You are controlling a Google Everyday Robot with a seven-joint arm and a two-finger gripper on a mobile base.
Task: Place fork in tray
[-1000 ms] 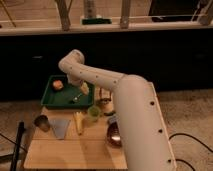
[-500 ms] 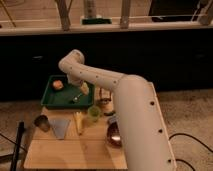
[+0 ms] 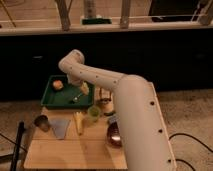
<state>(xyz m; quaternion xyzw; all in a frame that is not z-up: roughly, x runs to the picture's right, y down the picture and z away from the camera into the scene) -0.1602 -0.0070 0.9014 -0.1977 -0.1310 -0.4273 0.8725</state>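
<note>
Hand (image 3: pixel 84 89) hanging low over the right part of the dark green tray (image 3: pixel 50 92), just above the small silvery fork (image 3: pixel 76 97) lying on the tray floor; whether clamped or apart, cannot tell. In the tray's left part, a small orange round item (image 3: pixel 58 85). On the light wooden surface (image 3: pixel 70 150) in front: a dark cup (image 3: pixel 42 122), a pale yellow elongated object (image 3: pixel 78 123), a green cup (image 3: pixel 94 113).

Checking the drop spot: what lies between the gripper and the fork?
Only bare tray floor in the camera view; gripper hangs just right of the fork.
</note>
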